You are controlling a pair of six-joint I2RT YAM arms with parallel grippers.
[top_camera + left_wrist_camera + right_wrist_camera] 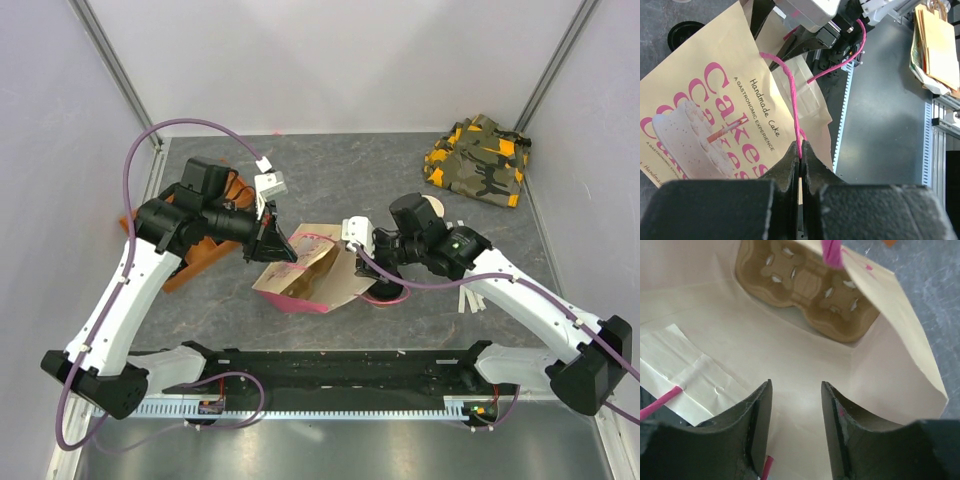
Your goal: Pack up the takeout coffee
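A cream paper bag (pixel 300 272) printed with pink cake lettering (pixel 700 100) stands upright mid-table. My left gripper (pixel 801 145) is shut on the bag's pink cord handle (pixel 790 95), holding the mouth up (pixel 283 250). My right gripper (pixel 796 385) stands open inside the bag's mouth (pixel 348 262), with nothing between its fingers. Deep in the bag sits a brown cardboard cup carrier (pixel 805 282). The takeout coffee stands beside the bag. Its round black lid shows under my right wrist.
The coffee's black lid (pixel 685 32) shows beyond the bag. A tan round cup top (pixel 432 205) peeks out behind the right arm. A camouflage cloth (pixel 478 160) lies at the back right, white strips (pixel 470 298) beside the right arm, orange-brown paper (pixel 190 262) at the left.
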